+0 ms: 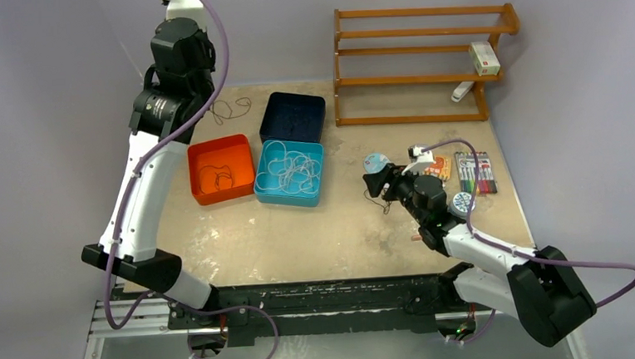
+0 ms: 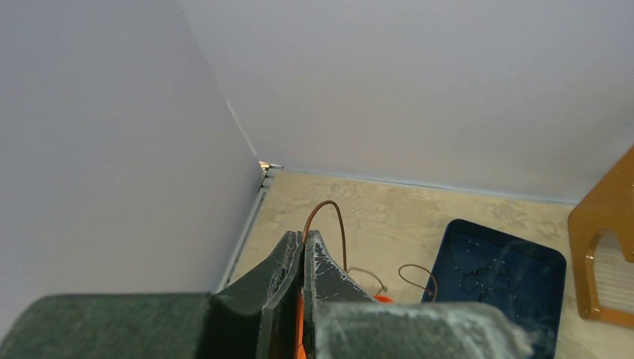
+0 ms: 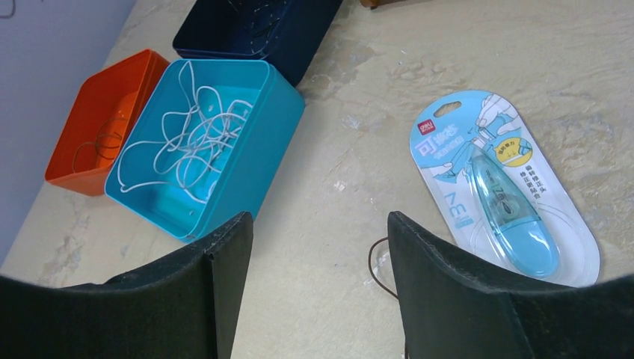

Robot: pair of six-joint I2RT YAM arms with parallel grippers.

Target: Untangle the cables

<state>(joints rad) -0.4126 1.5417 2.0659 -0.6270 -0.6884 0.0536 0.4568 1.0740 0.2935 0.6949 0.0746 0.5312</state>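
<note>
My left gripper (image 2: 305, 238) is shut on a thin brown cable (image 2: 338, 224), held high near the table's far left corner. The cable arches down to loose brown loops (image 1: 231, 110) hanging in the air behind the orange bin (image 1: 220, 169). More brown cable lies inside that bin (image 3: 93, 146). White cables (image 1: 290, 171) fill the teal bin (image 3: 247, 168). My right gripper (image 3: 320, 224) is open and empty, low over the table right of the teal bin. A short dark cable loop (image 3: 371, 265) lies beside its right finger, also seen in the top view (image 1: 374, 201).
A dark blue bin (image 1: 294, 116) stands behind the teal one. A packaged correction tape (image 3: 497, 187) lies just right of my right gripper. A marker pack (image 1: 474, 172) lies further right. A wooden rack (image 1: 423, 56) stands at the back right.
</note>
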